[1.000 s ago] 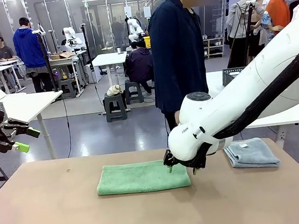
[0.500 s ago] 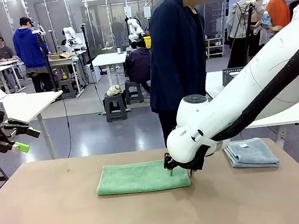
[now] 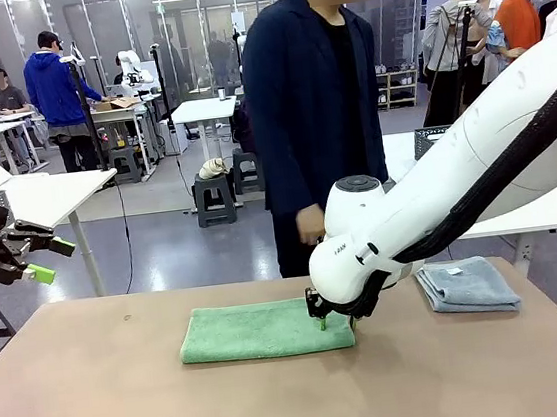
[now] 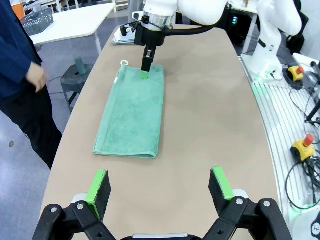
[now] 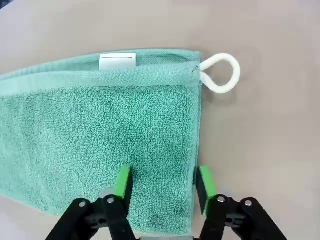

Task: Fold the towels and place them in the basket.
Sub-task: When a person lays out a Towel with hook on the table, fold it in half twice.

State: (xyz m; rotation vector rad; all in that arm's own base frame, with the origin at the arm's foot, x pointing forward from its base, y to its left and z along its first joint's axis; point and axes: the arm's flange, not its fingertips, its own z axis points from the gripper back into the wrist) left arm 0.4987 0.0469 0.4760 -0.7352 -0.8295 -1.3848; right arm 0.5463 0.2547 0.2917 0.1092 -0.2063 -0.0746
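Observation:
A green towel lies folded into a long strip on the brown table. My right gripper is down on its right end. In the right wrist view the fingers stand a little apart over the short edge of the towel, near its white label and corner loop. A grey-blue towel lies folded at the right. My left gripper hangs open off the table's left side, with nothing between its pads. The basket stands on a white table beyond.
A person in dark clothes stands at the far edge of the table, one hand hanging just behind my right arm. The near half of the table is bare. The right arm's white links stretch over the table's right side.
The right gripper has sunk onto the green towel's right end and its jaws have narrowed. The person has stepped left and turned toward the table. The left arm has not moved.

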